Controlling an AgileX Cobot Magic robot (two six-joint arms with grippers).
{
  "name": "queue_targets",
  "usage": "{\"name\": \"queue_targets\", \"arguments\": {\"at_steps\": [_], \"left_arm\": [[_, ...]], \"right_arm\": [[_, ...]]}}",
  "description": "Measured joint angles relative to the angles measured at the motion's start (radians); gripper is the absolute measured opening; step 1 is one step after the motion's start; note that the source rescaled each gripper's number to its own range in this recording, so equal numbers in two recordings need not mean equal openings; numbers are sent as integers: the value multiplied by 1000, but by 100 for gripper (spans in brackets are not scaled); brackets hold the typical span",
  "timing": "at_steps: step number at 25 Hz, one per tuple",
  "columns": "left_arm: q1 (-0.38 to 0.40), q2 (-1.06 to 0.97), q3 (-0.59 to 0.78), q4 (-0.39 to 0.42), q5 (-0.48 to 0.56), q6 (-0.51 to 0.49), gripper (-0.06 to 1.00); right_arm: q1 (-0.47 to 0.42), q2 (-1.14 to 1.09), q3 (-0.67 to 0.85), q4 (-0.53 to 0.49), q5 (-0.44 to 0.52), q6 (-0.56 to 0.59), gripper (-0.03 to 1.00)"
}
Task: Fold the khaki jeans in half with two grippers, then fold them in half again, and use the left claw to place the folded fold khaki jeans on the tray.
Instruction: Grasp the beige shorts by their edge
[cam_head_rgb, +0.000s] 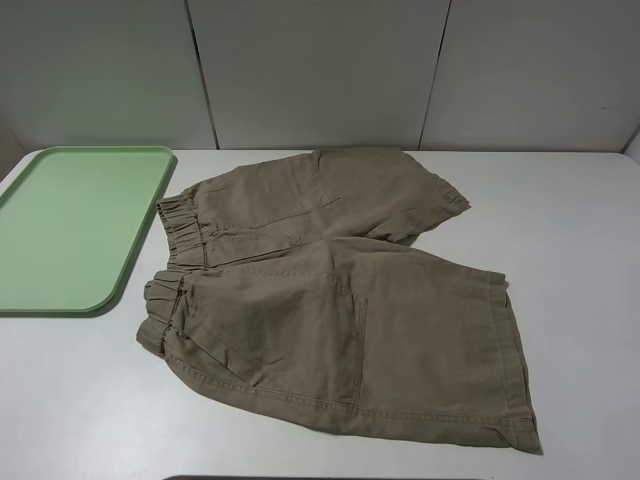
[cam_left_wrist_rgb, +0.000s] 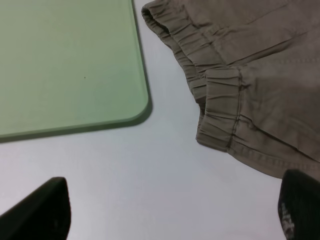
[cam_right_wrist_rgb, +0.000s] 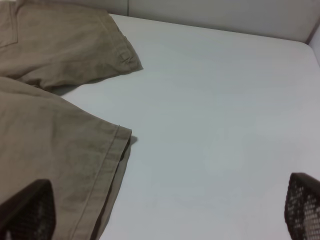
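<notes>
While left gripper (cam_left_wrist_rgb: 170, 212) and right gripper (cam_right_wrist_rgb: 165, 212) hang wide open, holding nothing — risk: uneven pinches on the khaki jeans (cam_head_rgb: 340, 300) could skew the fold.

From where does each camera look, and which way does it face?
Exterior high: mounted above, facing down on khaki jeans, tray and table; no arm visible.
Left wrist: on the left arm, facing waistband and tray corner; open left gripper shows.
Right wrist: on the right arm, facing leg hems; open right gripper shows.
Shared: the jeans.
</notes>
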Motion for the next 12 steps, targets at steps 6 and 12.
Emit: {"name": "queue_targets", "arguments": {"at_steps": [6, 12], "left_arm": [[0, 0, 0, 0, 0, 0, 86], [0, 0, 0, 0, 0, 0, 86]], "right_arm": [[0, 0, 0, 0, 0, 0, 100], [0, 0, 0, 0, 0, 0, 100]]}}
